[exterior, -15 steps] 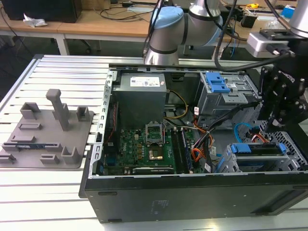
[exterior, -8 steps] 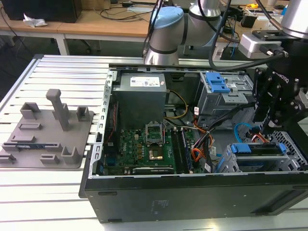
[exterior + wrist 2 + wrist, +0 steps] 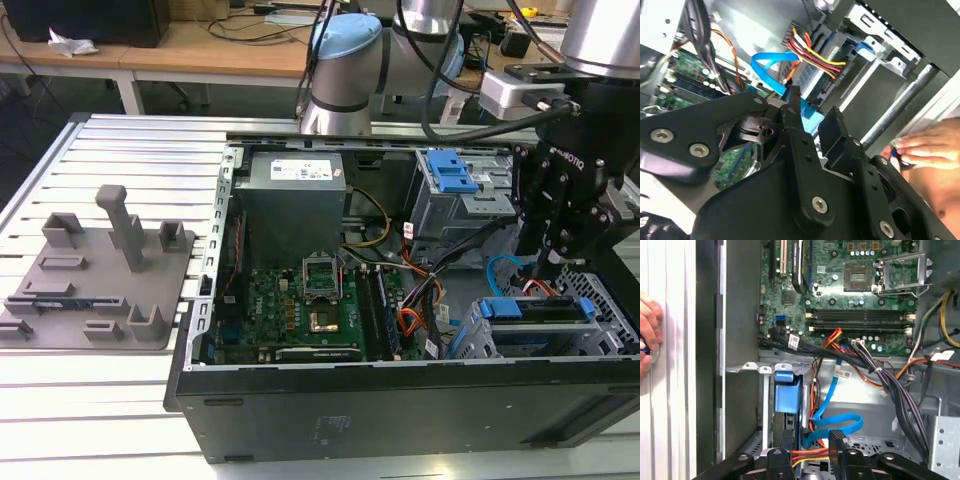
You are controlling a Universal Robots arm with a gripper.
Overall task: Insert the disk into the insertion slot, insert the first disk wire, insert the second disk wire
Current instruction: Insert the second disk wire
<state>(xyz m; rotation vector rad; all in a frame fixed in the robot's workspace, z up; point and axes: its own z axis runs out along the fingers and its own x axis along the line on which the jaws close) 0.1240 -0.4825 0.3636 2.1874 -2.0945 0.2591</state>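
Note:
The disk (image 3: 535, 310) in its blue caddy (image 3: 787, 392) sits inside the insertion slot (image 3: 610, 300), a perforated grey cage at the case's front right in the exterior view. My gripper (image 3: 548, 268) hangs just above the disk's rear edge. In both wrist views its fingers stand apart, with wires showing between them in the first. The second disk wire (image 3: 840, 422), a flat light-blue cable (image 3: 765, 62), loops behind the disk and ends right at one fingertip (image 3: 792, 95). A red, yellow and black wire bundle (image 3: 812, 50) runs to the disk's back. My gripper (image 3: 812, 440) is open.
The open computer case holds a motherboard (image 3: 310, 300), a power supply (image 3: 295, 200) and a grey bay with a blue latch (image 3: 450, 180). A person's hand (image 3: 925, 150) rests on the slatted table beside the case (image 3: 647, 340). A grey fixture (image 3: 100, 270) lies at the exterior view's left.

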